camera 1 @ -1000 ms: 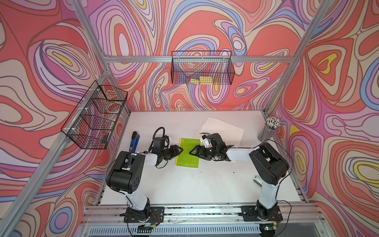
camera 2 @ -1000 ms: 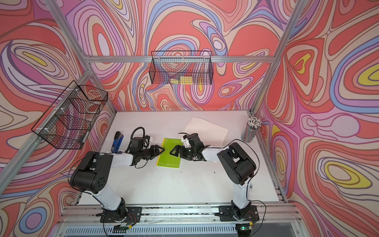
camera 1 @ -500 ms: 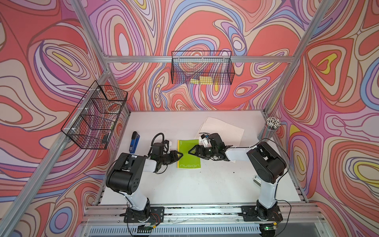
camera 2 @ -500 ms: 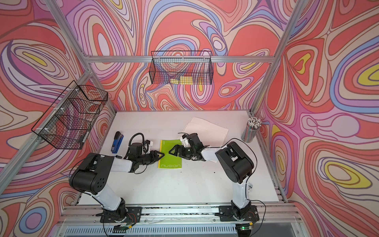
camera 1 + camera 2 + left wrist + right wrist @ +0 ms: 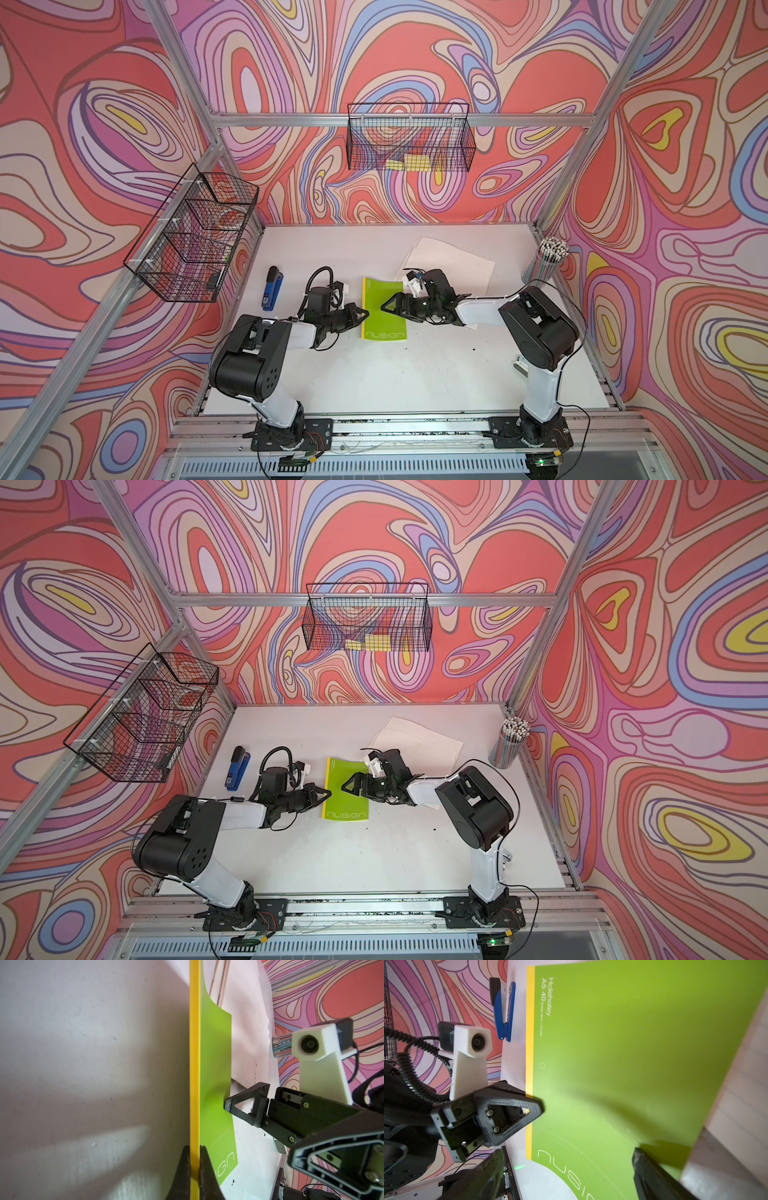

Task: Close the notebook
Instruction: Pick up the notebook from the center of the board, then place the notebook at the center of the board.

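At the yellow edge of the notebook (image 5: 214, 1076), the left gripper (image 5: 195, 1169) is shut tight, with one finger on each side of that thin yellow strip. Across from it, the right gripper (image 5: 391, 306) has its fingers (image 5: 261, 1105) apart. One of them touches the top of the green cover near the loose side. It holds nothing.

The notebook lies on the white worktop (image 5: 374, 374), in the middle, between the two arms. Its green cover is down, and the word on the front can be read in both top views. In the left wrist view the far corner of the cover seems to curl up a little, but it is hard to be sure.

Some white paper sheets (image 5: 453, 262) lie just beside the notebook, under the right arm. A blue stapler (image 5: 272, 289) sits near the left arm. A cup of pencils (image 5: 548, 259) stands by the wall, well apart.

I think the closing is already done, and the step now is gripping the notebook's edge. Next, the left gripper should move the notebook to the back left. Then the left gripper should let go of the yellow strip. Both should lift away slowly, so the notebook does not slide or pop open.
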### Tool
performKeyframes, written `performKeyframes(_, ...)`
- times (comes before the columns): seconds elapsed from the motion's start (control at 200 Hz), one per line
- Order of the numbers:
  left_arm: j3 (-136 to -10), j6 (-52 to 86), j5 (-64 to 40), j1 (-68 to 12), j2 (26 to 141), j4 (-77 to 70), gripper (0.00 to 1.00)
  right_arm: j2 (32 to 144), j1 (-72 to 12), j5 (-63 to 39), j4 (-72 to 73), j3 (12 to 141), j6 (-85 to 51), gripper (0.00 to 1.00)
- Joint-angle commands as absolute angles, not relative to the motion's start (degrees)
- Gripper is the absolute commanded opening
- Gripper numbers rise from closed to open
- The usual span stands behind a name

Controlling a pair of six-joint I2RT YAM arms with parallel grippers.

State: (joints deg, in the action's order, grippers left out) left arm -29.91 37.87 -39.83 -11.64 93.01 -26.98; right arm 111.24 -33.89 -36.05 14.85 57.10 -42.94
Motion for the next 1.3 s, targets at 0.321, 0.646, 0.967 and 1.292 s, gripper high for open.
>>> performKeyframes(0.321,-45.2,32.2,-40.7,-12.0,83.8,-2.1,0.0,104.1,-34.2,-36.5,4.0,64.5,-36.7,0.98)
performKeyframes(0.646,-55.3,34.3,-38.1,-10.1,83.1,2.1,0.0,99.6,-31.9,-36.4,3.5,66.1,-36.5,0.98)
performKeyframes(0.967,-54.1,46.0,-42.5,-1.4,92.4,-17.4,0.0,98.5,-30.1,-35.6,3.5,64.2,-36.8,0.98)
performKeyframes(1.292,-54.2,55.7,-45.3,3.7,103.4,-34.4,0.0,99.2,-30.1,-35.5,2.8,65.2,-37.0,0.98)
